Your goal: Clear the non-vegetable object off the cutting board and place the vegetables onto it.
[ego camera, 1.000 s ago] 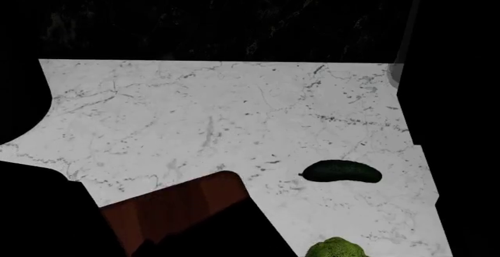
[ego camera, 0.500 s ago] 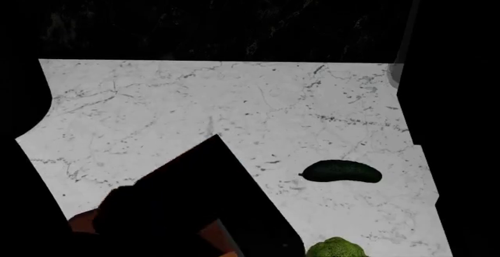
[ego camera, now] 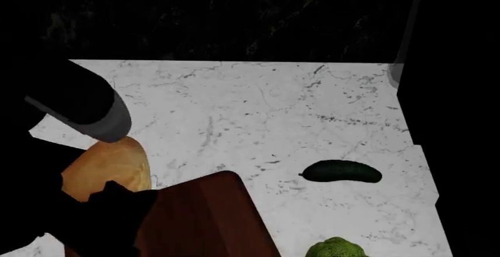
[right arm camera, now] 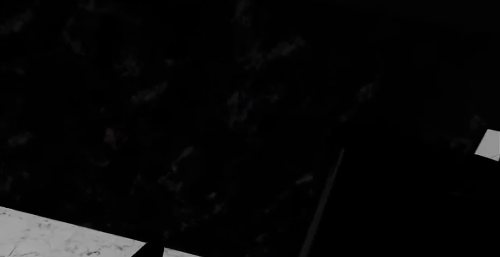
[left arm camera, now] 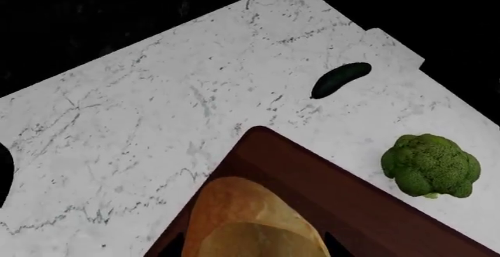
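L arm's dark gripper looks clamped on a golden-brown rounded bread loaf, prob lifting it off the dark reddish-brown wooden cutting board. Dark green bumpy cucumber at 2 o'clock of board, light green broccoli head at 3, both waiting on white marble counter. R gripper unseen.

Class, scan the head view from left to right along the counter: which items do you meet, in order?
Orange-tan object → cutting board → broccoli and cucumber, which share nearly the same spot across, the cucumber farther back.
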Controlling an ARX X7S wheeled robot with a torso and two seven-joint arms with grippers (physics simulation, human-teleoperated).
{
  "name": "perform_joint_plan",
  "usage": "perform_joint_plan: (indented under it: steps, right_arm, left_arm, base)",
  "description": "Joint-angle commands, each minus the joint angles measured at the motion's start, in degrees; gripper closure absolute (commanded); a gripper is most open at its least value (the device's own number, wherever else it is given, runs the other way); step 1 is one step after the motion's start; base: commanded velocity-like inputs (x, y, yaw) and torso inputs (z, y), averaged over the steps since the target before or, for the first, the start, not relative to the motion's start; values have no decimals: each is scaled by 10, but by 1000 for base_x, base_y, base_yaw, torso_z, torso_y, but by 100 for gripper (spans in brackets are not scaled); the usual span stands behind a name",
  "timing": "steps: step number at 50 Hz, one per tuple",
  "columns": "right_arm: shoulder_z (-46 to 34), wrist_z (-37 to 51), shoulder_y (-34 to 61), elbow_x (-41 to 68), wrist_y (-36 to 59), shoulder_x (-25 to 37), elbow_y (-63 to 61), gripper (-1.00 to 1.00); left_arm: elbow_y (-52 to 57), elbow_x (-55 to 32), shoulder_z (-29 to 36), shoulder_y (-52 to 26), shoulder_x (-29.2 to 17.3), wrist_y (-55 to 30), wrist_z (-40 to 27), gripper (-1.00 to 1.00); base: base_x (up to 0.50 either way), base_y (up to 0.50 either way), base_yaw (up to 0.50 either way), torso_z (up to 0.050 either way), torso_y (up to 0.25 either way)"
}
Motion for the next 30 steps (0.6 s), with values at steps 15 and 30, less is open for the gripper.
perform_joint_plan:
  steps: [15,30]
  right_arm:
    - [-9,-31,-5,-25,-29,-20,5,-100]
    - [-23,-43,-3,-36,-42,-25,14,-100]
  left_arm:
    - [67,24,-16,43,-215,1,-19,100]
    - [42,51,-10,67,-301,-34,5,100]
  base:
    - [0,0,0,0,0]
    - [0,0,0,0,0]
